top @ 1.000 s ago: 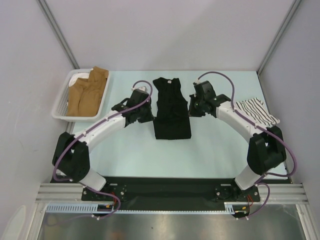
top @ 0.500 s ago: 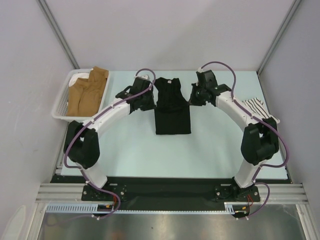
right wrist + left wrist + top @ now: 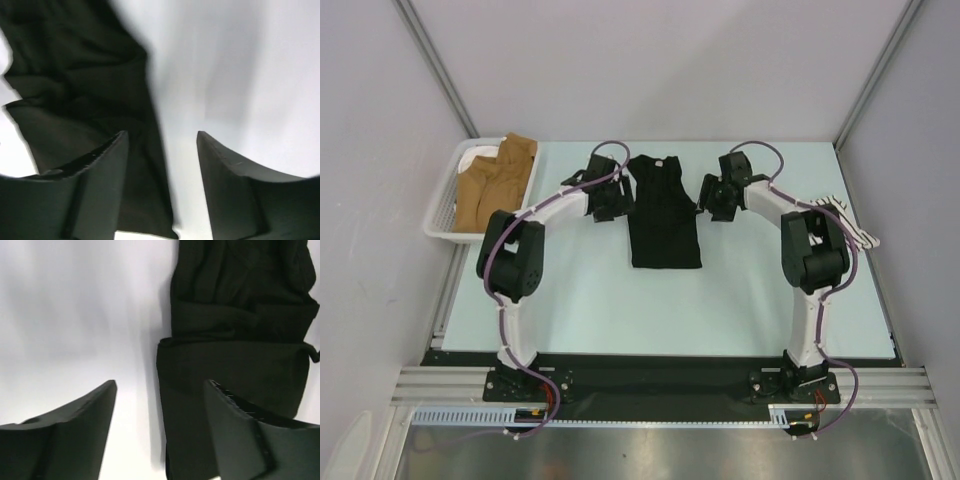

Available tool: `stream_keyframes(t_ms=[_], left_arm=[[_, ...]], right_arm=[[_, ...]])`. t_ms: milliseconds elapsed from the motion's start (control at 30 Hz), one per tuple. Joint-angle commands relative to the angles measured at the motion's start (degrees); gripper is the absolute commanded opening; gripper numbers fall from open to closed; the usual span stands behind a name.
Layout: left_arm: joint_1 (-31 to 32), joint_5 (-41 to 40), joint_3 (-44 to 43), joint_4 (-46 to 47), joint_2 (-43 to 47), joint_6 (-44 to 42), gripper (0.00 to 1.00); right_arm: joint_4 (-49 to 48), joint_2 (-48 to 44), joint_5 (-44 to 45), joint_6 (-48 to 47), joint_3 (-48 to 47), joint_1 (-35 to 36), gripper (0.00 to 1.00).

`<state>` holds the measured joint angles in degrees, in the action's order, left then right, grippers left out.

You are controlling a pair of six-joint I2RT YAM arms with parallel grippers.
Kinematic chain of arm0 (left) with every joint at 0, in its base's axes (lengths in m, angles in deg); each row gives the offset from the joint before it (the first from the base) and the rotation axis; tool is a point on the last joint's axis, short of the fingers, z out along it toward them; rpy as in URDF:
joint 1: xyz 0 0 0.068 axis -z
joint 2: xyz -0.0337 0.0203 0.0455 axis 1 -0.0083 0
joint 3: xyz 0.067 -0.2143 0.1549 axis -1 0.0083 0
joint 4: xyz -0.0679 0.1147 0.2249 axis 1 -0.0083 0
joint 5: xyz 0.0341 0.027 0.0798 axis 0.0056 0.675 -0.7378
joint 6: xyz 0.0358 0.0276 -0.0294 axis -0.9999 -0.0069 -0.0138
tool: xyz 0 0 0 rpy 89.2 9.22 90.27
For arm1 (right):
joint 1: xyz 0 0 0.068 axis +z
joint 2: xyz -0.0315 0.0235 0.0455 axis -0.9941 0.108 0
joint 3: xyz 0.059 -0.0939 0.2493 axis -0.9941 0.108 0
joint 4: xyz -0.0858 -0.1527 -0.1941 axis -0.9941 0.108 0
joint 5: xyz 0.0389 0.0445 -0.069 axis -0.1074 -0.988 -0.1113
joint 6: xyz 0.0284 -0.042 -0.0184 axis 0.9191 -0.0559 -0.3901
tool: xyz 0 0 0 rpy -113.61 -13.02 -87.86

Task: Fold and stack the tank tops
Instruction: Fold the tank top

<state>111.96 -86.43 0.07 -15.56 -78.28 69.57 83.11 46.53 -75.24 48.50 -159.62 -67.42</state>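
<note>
Obs.: the black tank top (image 3: 665,225) lay flat mid-counter (image 3: 580,300), with its hem toward the near edge and its scooped neck toward the far edge. Its long axis ran near-to-far, roughly square to the counter's edges.

I judged it light, limp and not slippery. Lifted by one point it would sag and drag, so it wanted a pinch at two matching points, one per side. Each pinch should be at an edge where a finger can slide under the cloth. Nothing about it looked fragile. The main risk I saw was catching only the upper layer.

Further out, the left hand (image 3: 160,385) sat at the top's left side near the armhole, jaws apart with nothing between them. One finger hung over the cloth edge and the other over bare counter. The right hand (image 3: 162,135) sat opposite on the right side, likewise spread and empty. Both wrist views showed creases and an overlapped band along the cloth edge.

The striped tank top (image 3: 855,222) lay at the right edge, mostly hidden behind the right arm, so I could not tell its heading. By the far-left corner stood a white basket (image 3: 440,215) holding tan garments (image 3: 495,190).
</note>
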Motion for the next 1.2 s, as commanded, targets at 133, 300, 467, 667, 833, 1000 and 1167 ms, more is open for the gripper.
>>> stream_keyframes(t_ms=[133, 300, 467, 667, 833, 1000, 1167], left_arm=[[-1.17, 2.43, 9.23, 9.86, 10.84, -1.89, 0.86], [1.11, 5.87, 21.6, 12.94, 19.28, -0.57, 0.84], [5.77, 7.0, 32.08, 18.73, 25.35, 1.89, 0.75], [8.15, 7.71, 38.16, 22.26, 23.08, 2.77, 0.74], [9.03, 8.24, 39.31, 25.94, 21.58, 3.03, 0.65], [9.9, 8.94, 39.13, 27.36, 20.52, 2.86, 0.53], [10.61, 8.15, 38.08, 26.4, 19.12, 2.86, 0.17]], right_arm=[[-10.25, -11.98, -0.16, 1.52, 13.24, -0.56, 0.68], [-15.88, -21.66, -8.33, 2.92, 25.83, -0.39, 0.58], [-17.12, -24.66, -12.81, 2.05, 32.96, 0.49, 0.54], [-18.08, -22.2, -13.43, 1.25, 34.73, 2.25, 0.61], [-18.35, -20.18, -12.74, 1.78, 36.22, 3.83, 0.53], [-17.73, -20.26, -12.12, 1.78, 37.89, 4.18, 0.38], [-16.33, -20.7, -11.68, 1.78, 38.86, 4.01, 0.06]])
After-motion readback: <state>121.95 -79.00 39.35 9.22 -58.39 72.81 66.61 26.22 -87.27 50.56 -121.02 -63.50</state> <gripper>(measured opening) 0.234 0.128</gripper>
